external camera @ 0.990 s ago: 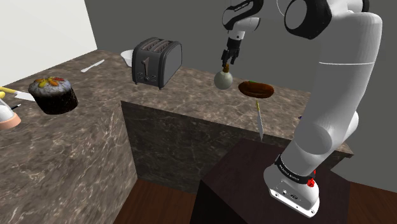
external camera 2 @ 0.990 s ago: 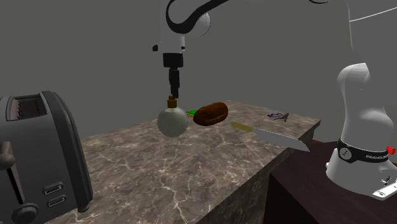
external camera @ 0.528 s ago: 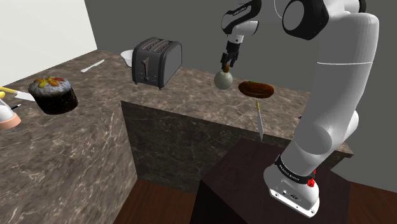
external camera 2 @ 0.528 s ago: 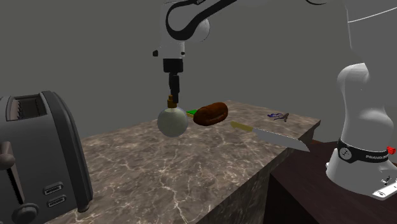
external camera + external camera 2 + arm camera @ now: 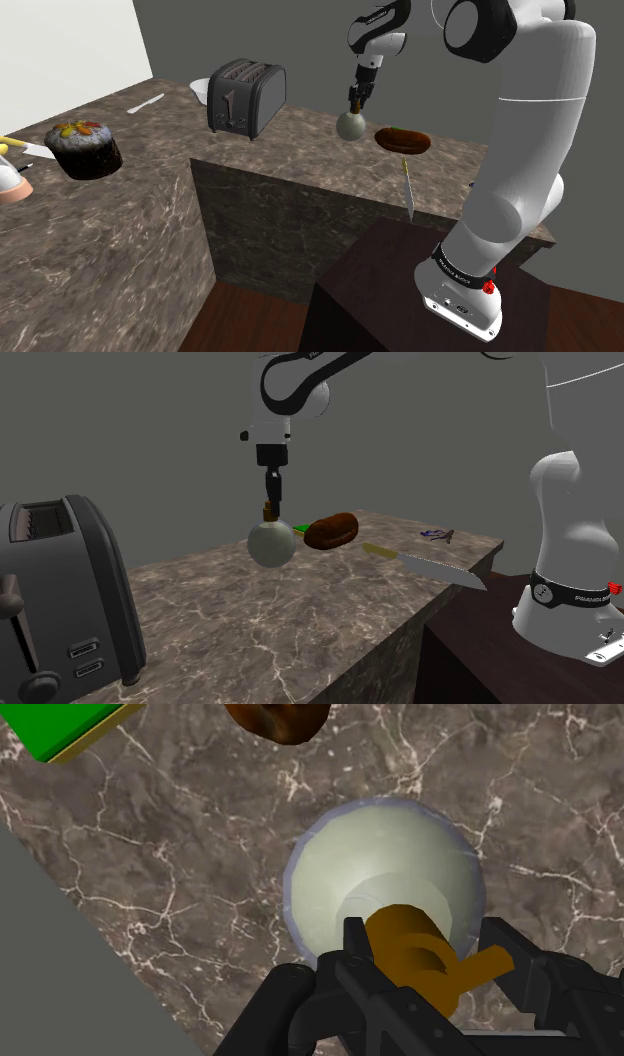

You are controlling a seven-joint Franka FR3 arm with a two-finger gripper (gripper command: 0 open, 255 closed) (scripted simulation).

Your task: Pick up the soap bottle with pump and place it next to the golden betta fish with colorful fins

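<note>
The soap bottle (image 5: 350,125), a pale round flask with a brown pump, is standing upright on the brown marbled worktop (image 5: 300,150), towards its far edge. The hand (image 5: 356,99) is being held straight down over the pump, level with it. Whether it is clamped on the pump or merely set around it cannot be told. A brown loaf-like thing is lying just to the right of the bottle, close to it but apart from it. A green block (image 5: 300,528) is showing just behind the two. A knife (image 5: 409,190) is lying nearer, right of the loaf-like thing, with its blade jutting over the worktop's near edge. A dark toaster (image 5: 246,97) is standing well to the left, and a decorated cake (image 5: 84,150) is sitting on the near left worktop.
</note>
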